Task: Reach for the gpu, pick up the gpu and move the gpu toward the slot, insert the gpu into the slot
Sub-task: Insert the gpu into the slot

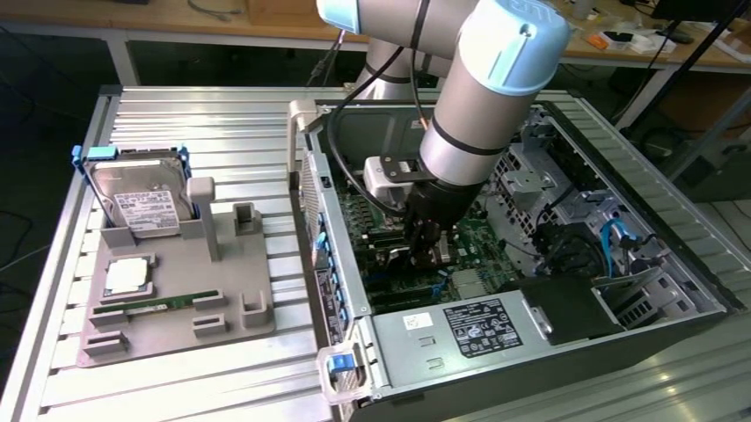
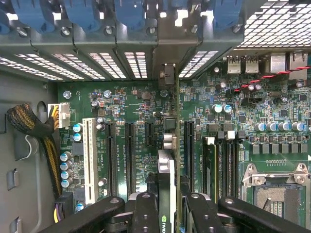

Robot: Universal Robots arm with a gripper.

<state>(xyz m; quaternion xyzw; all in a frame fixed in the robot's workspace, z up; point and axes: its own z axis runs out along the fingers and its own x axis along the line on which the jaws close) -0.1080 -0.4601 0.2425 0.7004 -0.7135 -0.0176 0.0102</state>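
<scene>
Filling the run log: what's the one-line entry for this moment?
claw: shut on gpu | place: inside case, over motherboard | gpu: edge-on, held above the board

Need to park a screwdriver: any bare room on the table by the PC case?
Free: ribbed table behind the hard drive, and the strip in front of the grey parts tray. Crowded: inside the case, where the gripper holds the graphics card over the motherboard.

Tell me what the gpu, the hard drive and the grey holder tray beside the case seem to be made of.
The gpu, gripped edge-on by the gripper: dark matte shell, probably plastic, with a shiny silvery bracket that looks like metal.
The hard drive: bare silvery metal casing under a white paper-like label.
The holder tray: uniform matte grey, likely moulded or printed plastic.
</scene>
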